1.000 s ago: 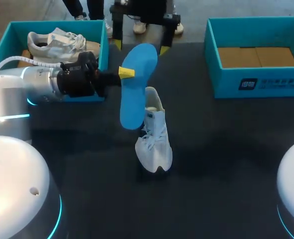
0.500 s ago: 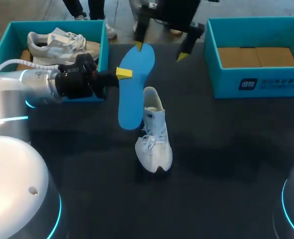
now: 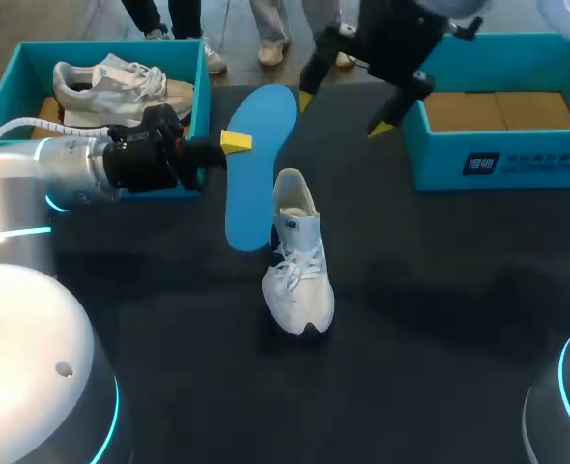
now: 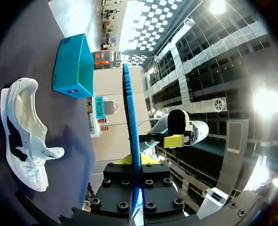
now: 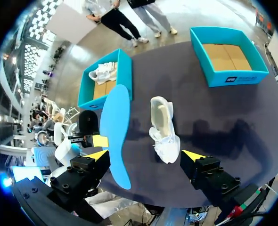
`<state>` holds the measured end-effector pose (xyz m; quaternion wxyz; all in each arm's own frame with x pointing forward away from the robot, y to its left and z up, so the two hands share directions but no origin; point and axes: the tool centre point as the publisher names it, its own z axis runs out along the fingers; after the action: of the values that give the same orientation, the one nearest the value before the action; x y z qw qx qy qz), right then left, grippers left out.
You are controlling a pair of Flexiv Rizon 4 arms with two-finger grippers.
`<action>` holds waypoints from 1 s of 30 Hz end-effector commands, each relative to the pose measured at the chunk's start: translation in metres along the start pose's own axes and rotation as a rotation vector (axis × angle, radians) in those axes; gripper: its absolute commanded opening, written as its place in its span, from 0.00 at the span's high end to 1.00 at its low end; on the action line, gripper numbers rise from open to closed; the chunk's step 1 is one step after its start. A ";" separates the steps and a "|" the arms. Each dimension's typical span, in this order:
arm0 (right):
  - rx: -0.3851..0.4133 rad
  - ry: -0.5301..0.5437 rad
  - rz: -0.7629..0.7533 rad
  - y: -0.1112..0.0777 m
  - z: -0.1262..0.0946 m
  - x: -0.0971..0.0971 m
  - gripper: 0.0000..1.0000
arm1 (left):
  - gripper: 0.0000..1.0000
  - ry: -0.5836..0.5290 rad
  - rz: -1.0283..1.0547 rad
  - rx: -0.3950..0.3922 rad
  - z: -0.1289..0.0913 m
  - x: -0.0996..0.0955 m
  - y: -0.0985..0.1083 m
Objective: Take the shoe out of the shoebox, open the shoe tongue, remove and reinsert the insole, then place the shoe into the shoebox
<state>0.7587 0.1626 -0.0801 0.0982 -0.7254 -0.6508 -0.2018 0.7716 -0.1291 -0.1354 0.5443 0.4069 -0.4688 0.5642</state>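
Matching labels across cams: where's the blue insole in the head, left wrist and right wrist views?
Head view: blue insole held above the table, gripped at its edge by the left gripper, beside the white shoe.
Left wrist view: edge-on, a thin blue strip between that gripper's fingers.
Right wrist view: broad face ahead of the open right gripper.
Shared landmark: the white shoe on the table beside it.
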 end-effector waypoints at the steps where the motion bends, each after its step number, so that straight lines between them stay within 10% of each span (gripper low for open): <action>1: -0.005 0.436 -0.003 -0.002 0.001 -0.014 0.00 | 1.00 0.002 0.000 0.002 -0.003 -0.001 0.001; 30: 0.012 0.866 -0.023 0.004 0.030 -0.046 0.00 | 1.00 0.031 0.022 -0.020 -0.008 0.009 -0.004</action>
<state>0.7654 0.1336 -0.1191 0.2687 -0.6380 -0.6116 -0.3829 0.7744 -0.1206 -0.1276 0.5488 0.3901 -0.4690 0.5716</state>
